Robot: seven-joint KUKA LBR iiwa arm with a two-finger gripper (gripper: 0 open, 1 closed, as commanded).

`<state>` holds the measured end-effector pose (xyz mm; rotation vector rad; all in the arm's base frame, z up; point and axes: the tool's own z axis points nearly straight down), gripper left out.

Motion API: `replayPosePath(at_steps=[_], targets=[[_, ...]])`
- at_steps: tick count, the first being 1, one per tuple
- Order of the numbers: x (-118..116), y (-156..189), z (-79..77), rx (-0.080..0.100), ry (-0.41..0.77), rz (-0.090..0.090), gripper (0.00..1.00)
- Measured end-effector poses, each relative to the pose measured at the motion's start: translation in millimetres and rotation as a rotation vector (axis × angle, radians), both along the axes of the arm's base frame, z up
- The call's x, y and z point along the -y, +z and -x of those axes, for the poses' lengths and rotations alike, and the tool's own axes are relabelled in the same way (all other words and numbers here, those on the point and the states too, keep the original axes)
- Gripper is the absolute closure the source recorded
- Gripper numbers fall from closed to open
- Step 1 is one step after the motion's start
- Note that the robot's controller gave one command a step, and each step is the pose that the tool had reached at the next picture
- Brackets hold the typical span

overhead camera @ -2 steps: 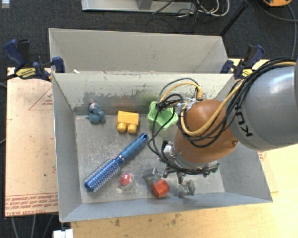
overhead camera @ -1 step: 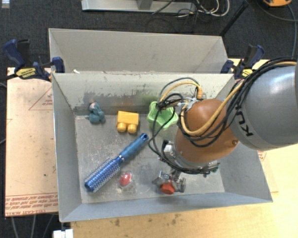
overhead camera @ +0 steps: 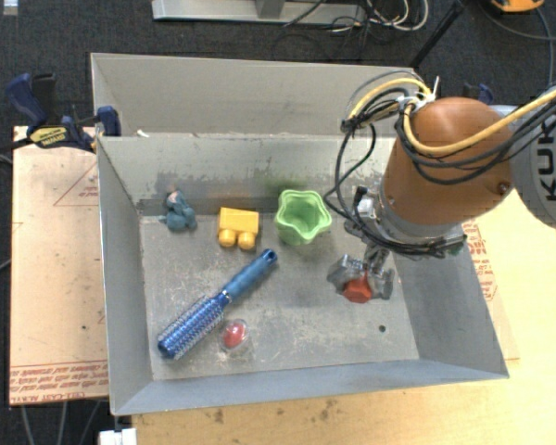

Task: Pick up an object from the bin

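We judge the pick to be at its grasping stage, with the lift yet to come. The gripper (overhead camera: 364, 282) is down low in the right part of the bin (overhead camera: 120, 248), below the arm's orange-brown cover (overhead camera: 449, 170). A small red object (overhead camera: 357, 293) lies on the bin floor right at its tip, touching it or very nearly so. From this angle we cannot tell whether the gripper is open or closed, nor whether the red object is truly caught in it, so we do not count it as held. The object looks to be resting on the floor, not raised.

What seems left, as we read it, is a secure closing on the red object, if that has not happened, and then a straight lift clear of the bin walls.

The other things lie apart from the gripper. A green star-shaped cup (overhead camera: 302, 216) stands near it, up and to the left in the view. A yellow toy block (overhead camera: 238, 227) and a small blue-grey figure (overhead camera: 177, 213) sit further left along the back wall. A blue hairbrush (overhead camera: 218, 304) lies slantwise across the middle of the floor, with a small pinkish-red thing (overhead camera: 233, 334) just beside its bristled head.
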<state>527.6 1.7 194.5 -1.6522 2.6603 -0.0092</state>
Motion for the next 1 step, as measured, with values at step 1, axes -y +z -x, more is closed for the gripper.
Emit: replayPosePath(at_steps=[1], targets=[[29.0, 181.2, -3.5, 0.001, 0.015, 0.0, 1.0]])
